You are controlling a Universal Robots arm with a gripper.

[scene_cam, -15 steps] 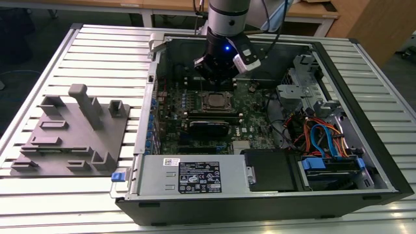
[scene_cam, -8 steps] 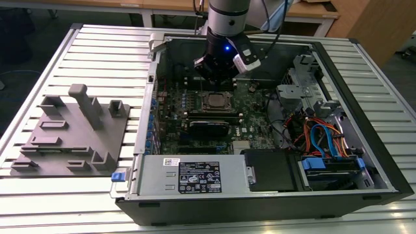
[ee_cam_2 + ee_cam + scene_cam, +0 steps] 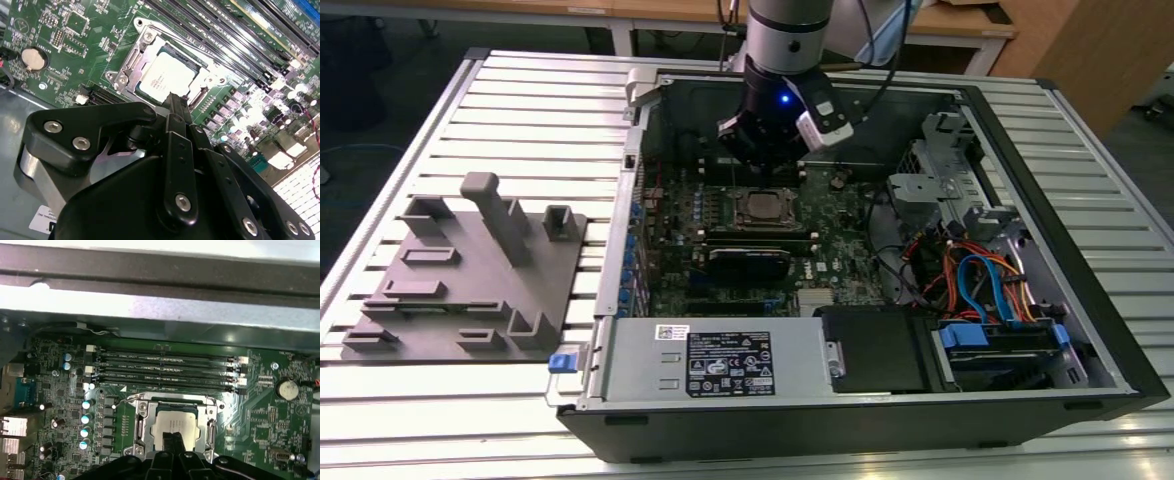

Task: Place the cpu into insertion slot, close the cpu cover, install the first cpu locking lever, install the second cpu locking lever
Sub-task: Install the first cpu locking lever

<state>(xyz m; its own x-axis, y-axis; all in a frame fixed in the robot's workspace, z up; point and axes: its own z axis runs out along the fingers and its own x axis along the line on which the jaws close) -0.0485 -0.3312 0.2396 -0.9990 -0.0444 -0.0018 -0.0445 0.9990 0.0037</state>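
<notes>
Gripper closed, fingers pressed together, tips just above cpu, cpu seated in slot, cover flat around it, inside case on table

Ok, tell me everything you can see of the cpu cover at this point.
The cpu cover is a thin, silvery metal frame with a large square cut-out. It lies flat and closed around the cpu, whose dull metal top shows through the opening. Screws sit by its corners on the green motherboard. The end effector, fingertips shut, hangs at one edge of it; contact cannot be judged.
</notes>
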